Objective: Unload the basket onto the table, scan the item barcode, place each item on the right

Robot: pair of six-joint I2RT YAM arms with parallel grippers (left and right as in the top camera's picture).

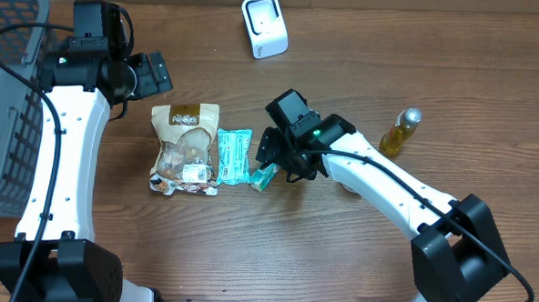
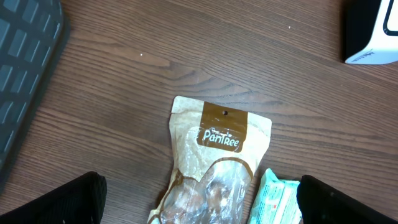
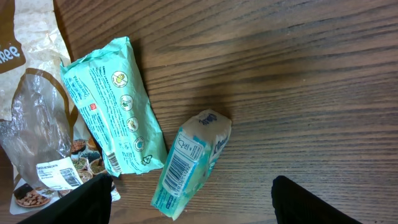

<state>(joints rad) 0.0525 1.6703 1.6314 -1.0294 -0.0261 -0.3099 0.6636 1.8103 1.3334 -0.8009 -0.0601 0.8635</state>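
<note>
Right jaws above tissue pack (image 3: 189, 163)

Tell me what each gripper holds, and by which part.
Nothing is held. Left gripper open above the brown snack pouch; right gripper open, fingers clear of the small teal tissue pack.

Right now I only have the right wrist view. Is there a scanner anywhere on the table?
Observer: Yes. A white scanner stands near the far edge, beyond the teal pack.
Operator: Anything off to my right?
Observer: A bottle of yellow liquid, apart from the other items.
Operator: And the left arm?
Observer: The left gripper hangs open and empty, just beyond the brown bag.
</note>
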